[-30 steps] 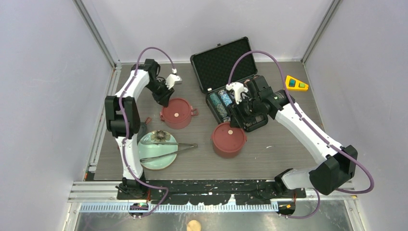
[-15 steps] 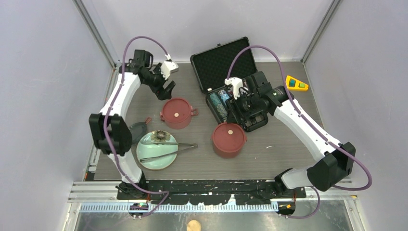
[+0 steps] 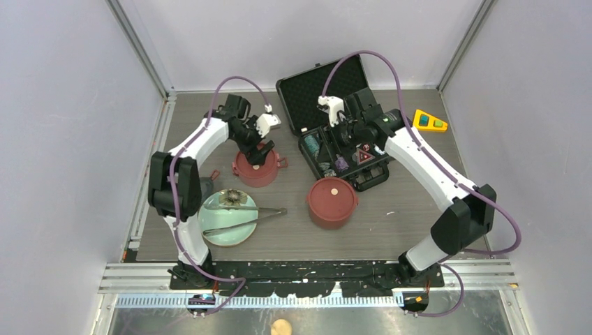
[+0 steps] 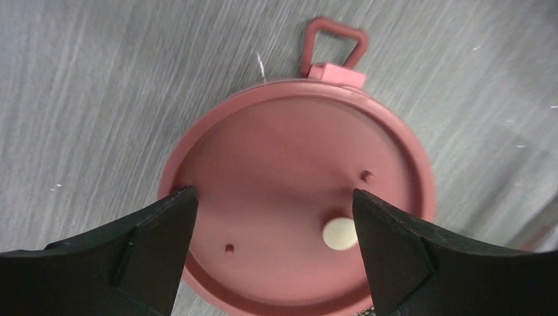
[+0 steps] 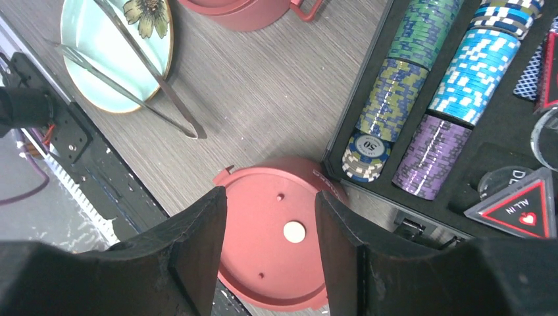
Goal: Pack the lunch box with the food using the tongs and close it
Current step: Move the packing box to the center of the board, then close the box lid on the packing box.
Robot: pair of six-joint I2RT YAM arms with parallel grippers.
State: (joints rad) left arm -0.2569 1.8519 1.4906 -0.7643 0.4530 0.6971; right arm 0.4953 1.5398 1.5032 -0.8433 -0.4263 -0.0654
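Observation:
The lunch box stands as two separate maroon tiers, each covered by a flat red inner lid. My left gripper (image 3: 260, 148) hovers open over the left tier (image 3: 255, 167). In the left wrist view its gripper (image 4: 274, 197) has fingers (image 4: 151, 253) spread wide above the lid (image 4: 296, 184), holding nothing. My right gripper (image 3: 342, 142) is open above the poker chip case, and its wrist view (image 5: 270, 197) looks down on the right tier (image 3: 332, 202) (image 5: 276, 243). The silver tongs (image 3: 246, 216) (image 5: 141, 69) lie across the pale green plate (image 3: 216, 230) (image 5: 99, 39). The food is out of view.
The open black case (image 3: 322, 87) of poker chips (image 5: 421, 72) sits at the back, close behind the right tier. A dark round lid (image 3: 204, 187) lies left of the plate, partly under my left arm. A yellow button box (image 3: 429, 121) is at the far right.
My left gripper opened wide, pulled back from the left tier's rear edge, then swung in above its lid. My right arm drew back from the right tier toward the case.

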